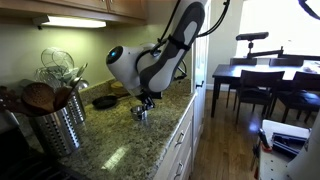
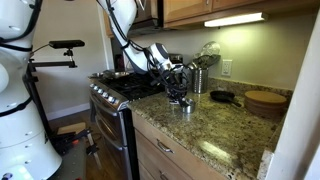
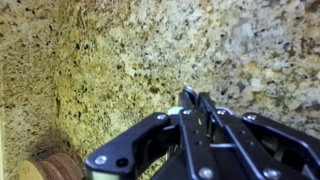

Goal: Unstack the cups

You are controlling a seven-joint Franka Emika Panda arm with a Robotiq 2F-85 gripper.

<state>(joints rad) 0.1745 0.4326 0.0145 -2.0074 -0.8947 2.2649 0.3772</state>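
A small shiny silver cup (image 1: 140, 113) is on the granite counter near its front edge, directly under my gripper (image 1: 146, 101). It also shows in an exterior view (image 2: 184, 105), below the gripper (image 2: 180, 94). I cannot tell whether it is one cup or a stack. In the wrist view the fingers (image 3: 190, 98) are pressed together with only a thin slit between them, pinching the cup's rim. Only a silver sliver of the cup (image 3: 178, 111) shows behind the fingers.
A large ribbed steel utensil canister (image 1: 57, 125) (image 2: 198, 80) stands on the counter. A dark round pan (image 1: 105, 101) (image 2: 225, 97) lies near the wall. A round wooden piece (image 2: 265, 100) (image 3: 55, 168) is nearby. A stove (image 2: 125, 90) adjoins the counter.
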